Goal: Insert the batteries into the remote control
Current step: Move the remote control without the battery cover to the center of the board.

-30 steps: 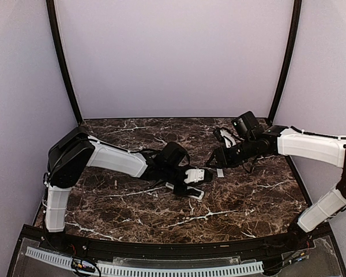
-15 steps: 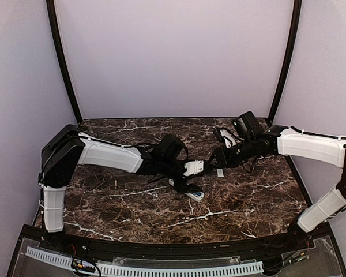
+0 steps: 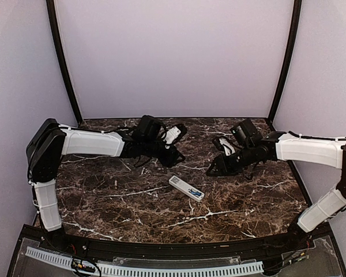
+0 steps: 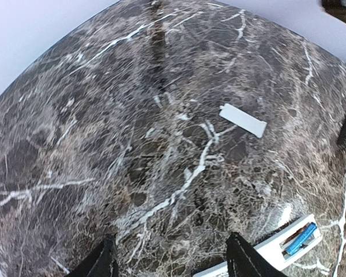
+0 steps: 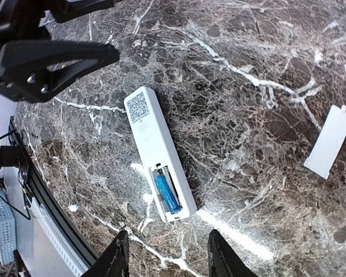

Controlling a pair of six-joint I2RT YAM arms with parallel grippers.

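While left pincer (image 4: 171, 238) and right pincer (image 5: 168, 234) gape empty, remote control (image 5: 158, 151) (unobstructed) lies apart.

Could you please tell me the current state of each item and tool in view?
remote control: lying back-up, recess uncovered
battery: seated in that recess
cover: off, lying flat apart from the remote control
small tan piece: lying at the left of the table
left tool: open, empty
right tool: open, empty

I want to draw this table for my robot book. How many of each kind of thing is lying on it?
Remote control: 1
Blue battery, the only one showing, in the remote's open recess: 1
Pale flat cover, lying apart from the remote: 1
Small tan piece, lying at the left of the table: 1
Total: 4
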